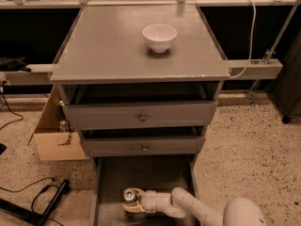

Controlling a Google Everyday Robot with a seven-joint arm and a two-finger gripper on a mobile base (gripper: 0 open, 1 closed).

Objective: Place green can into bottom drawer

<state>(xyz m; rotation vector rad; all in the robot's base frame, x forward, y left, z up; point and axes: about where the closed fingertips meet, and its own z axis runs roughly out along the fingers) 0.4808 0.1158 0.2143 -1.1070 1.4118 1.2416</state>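
The bottom drawer (155,175) is pulled open below the cabinet, a wide grey tray near the floor. The green can (129,196) stands upright inside it at the front left, its silver top facing up. My gripper (132,202) reaches in from the lower right along the white arm (188,206) and is opening around the can low in the drawer. The can's label is mostly hidden by the fingers.
A white bowl (160,37) sits on the grey cabinet top (113,51). Two upper drawers with brass knobs (142,117) are slightly open above. A cardboard box (54,138) stands to the cabinet's left. Cables and a black object (49,204) lie on the speckled floor.
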